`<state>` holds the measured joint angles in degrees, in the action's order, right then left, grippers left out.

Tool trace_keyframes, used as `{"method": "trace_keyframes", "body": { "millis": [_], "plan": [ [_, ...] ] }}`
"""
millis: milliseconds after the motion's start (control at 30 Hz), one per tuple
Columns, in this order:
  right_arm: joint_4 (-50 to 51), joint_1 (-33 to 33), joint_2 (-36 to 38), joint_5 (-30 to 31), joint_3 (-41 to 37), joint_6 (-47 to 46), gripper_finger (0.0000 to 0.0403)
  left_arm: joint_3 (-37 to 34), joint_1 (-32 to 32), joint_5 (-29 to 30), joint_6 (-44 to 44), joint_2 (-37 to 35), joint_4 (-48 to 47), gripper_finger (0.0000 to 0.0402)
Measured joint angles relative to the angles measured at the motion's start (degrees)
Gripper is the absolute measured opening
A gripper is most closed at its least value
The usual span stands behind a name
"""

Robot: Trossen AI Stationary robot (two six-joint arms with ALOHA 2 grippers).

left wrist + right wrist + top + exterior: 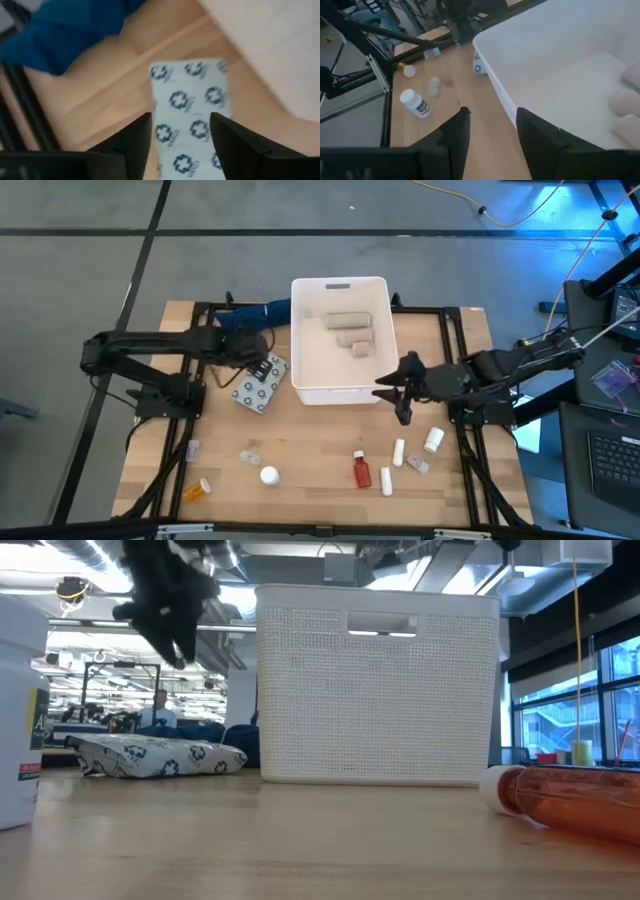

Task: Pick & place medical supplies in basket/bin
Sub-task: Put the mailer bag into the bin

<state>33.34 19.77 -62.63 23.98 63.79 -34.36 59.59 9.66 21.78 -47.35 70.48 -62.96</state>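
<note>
The left gripper (pixel 180 135), fingers spread over the blister pack (pixel 259 384), could push the flat pack away sideways instead of pinching it, while the right gripper (pixel 398 392) waits, spread and empty, by the white bin (pixel 297 330).

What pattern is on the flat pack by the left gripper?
Dark blue cross-in-ring marks on the pale pack, clearest in the left wrist view.

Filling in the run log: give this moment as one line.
left end effector: open, over blister pack | right end effector: open, empty, beside bin | bin: beige rolls inside
</note>
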Motion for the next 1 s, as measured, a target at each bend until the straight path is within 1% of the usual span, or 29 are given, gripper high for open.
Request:
{"method": "trace_keyframes", "body": {
  "millis": [167, 233, 333, 367, 400, 500, 567, 733, 867, 1000],
  "plan": [
    [-2.7, 0.0, 0.0, 0.0, -3.7, -2.7, 0.0161, 0.0, 4.0, -3.1, 1.2, 5.5, -4.5, 0.0128],
    [-2.9, 0.0, 0.0, -0.1, -4.2, -3.4, 0.0161, 0.0, 5.1, -4.0, 3.1, 7.0, -5.1, 0.0096],
    [-2.8, 0.0, 0.0, -0.1, -4.3, -4.2, 0.0161, 0.0, 5.7, -5.0, 7.3, 8.7, -4.8, 0.0035],
    [-2.9, 0.0, 0.0, -0.1, -4.3, -4.2, 0.0161, 0.0, 5.7, -5.3, 9.0, 9.1, -4.7, 0.0018],
    [-2.8, 0.0, 0.0, -0.1, -4.3, -4.2, 0.0161, 0.0, 5.7, -5.3, 10.1, 9.4, -4.6, 0.0011],
    [-2.7, 0.0, 0.0, -0.1, -4.3, -4.2, 0.0161, -0.2, 5.6, -5.5, 11.0, 9.9, -3.0, 0.0002],
    [-2.7, 0.0, 0.0, -0.1, -4.3, -4.2, 0.0161, -1.8, 5.6, -6.0, 10.1, 9.9, -0.3, 0.0002],
    [-2.7, 0.0, 0.0, -0.1, -4.3, -4.2, 0.0161, -10.5, 5.8, -11.3, 7.4, 9.6, 10.6, 0.0002],
    [-2.8, 0.0, 0.0, -0.1, -4.3, -4.4, 0.0161, -15.4, 5.8, -13.1, 5.6, 9.3, 18.2, 0.0002],
    [-4.7, 0.0, -0.5, -0.1, -4.3, -4.4, 0.0161, -16.6, 5.8, -13.3, 4.5, 9.3, 18.4, 0.0002]
  ]
}}
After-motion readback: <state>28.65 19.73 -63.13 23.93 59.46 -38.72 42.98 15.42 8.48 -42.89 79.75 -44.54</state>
